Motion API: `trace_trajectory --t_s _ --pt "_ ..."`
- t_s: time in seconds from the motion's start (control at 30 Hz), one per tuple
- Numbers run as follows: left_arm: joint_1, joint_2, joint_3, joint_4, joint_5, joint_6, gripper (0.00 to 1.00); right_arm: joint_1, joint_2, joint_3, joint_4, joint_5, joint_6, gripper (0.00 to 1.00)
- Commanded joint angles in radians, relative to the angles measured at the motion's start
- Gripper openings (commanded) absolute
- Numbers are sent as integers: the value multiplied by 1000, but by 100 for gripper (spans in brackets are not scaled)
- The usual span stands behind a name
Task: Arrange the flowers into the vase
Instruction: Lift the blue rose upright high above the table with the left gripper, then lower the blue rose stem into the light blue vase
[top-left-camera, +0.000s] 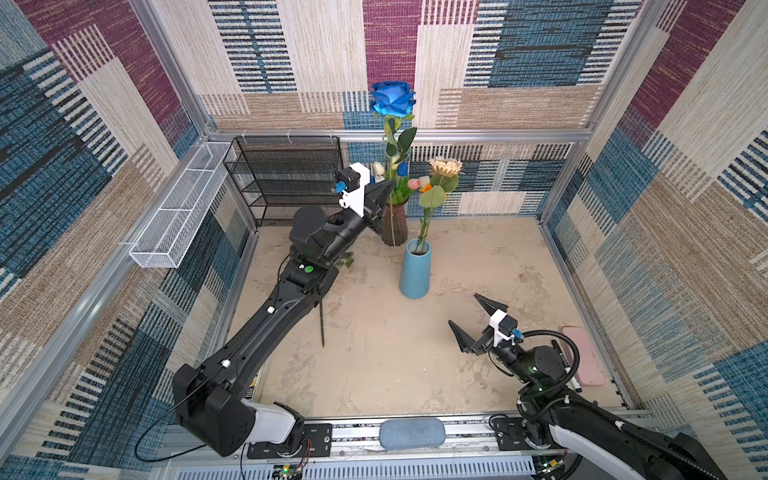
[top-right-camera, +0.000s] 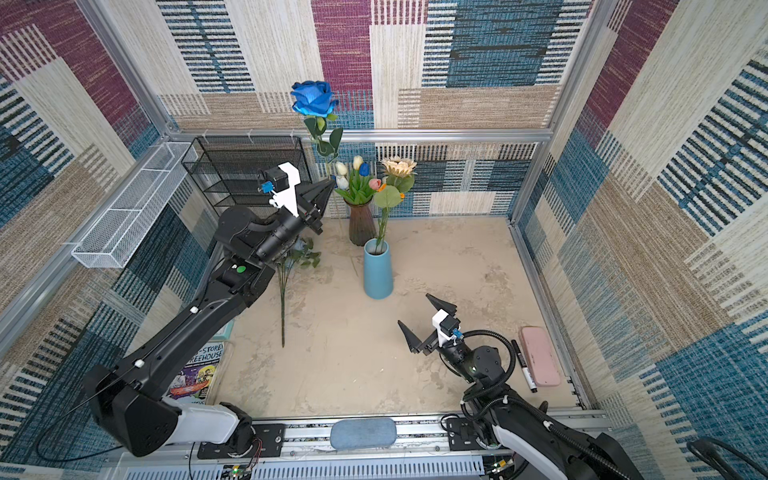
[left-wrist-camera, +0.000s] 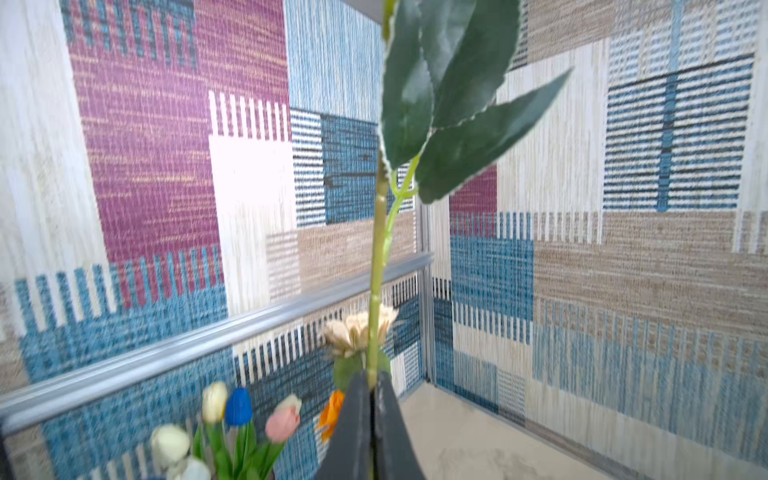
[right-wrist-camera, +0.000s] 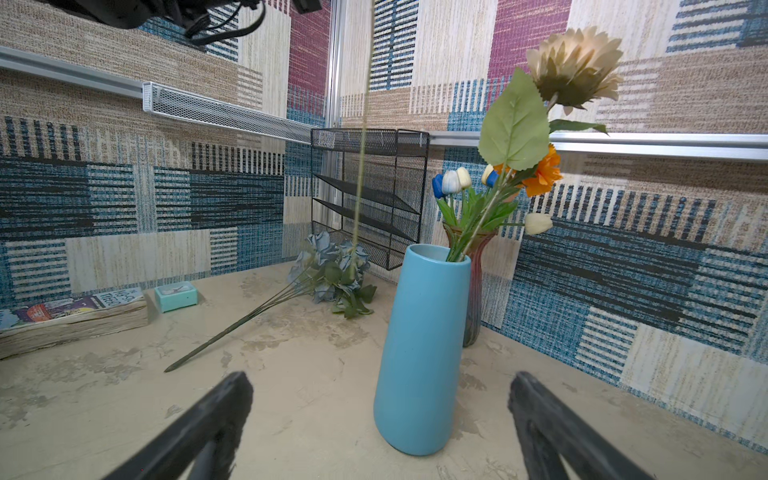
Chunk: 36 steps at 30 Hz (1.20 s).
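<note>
1. left gripper: jaws clamped on the green stem of the blue rose, below its leaves. The left wrist view shows the stem pinched between them.
2. Rose is upright and off the worktop. Its bloom is high against the back wall, above the black mesh rack. The lower stem hangs free under the jaws, and in the right wrist view it runs down in front of the rack. It is in neither vase.
3. right gripper: jaws wide apart, nothing between them. It sits low over the worktop, facing the blue vase and apart from it.
4. Blue vase is upright mid-worktop. It holds the beige bloom and the orange bloom.
5. brown glass vase: just behind the blue one; cannot tell if they touch. It holds the tulips, which are white, blue and pink.
6. dusty-blue rose bunch: lying flat on the worktop, left of both vases. In both top views its heads are partly under the left arm, with the stem end toward the front.
7. pink case and black marker: side by side at the right edge of the worktop.
</note>
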Motion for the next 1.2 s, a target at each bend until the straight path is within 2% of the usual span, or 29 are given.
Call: trace_trajectory --t_s 0.0,0.17,0.4,1.03,1.17 --pt "1 86 114 93 74 21 0 0 -7 2 12 6 0 100" --pt "-1 206 243 135 67 31 0 0 -13 2 6 10 -2 100" --pt "-1 315 378 46 91 11 0 0 -11 2 5 20 -6 100" --pt "-11 342 108 101 66 -62 0 0 2 6 6 13 -6 100" --pt "-23 366 104 49 77 -63 0 0 9 8 11 8 -3 100"
